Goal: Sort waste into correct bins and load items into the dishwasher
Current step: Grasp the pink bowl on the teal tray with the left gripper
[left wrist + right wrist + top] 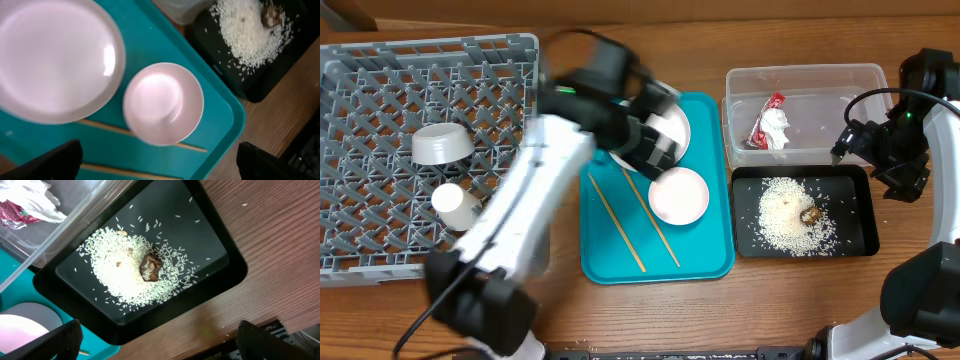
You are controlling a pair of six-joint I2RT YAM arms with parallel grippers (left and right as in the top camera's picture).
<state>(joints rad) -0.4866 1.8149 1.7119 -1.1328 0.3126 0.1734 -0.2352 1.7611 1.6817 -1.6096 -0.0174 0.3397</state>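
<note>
With left jaws wide apart above the small dish, lying next to a chopstick on the teal tray beside the large plate, and right jaws also apart, a shallow rim pinch could rock it loose.

No text, label, brand or number can be read anywhere. The crumpled red-and-white wrapper, lying in the clear tub ahead and to the left of the right gripper, shows red markings. They are too creased and small to read.
</note>
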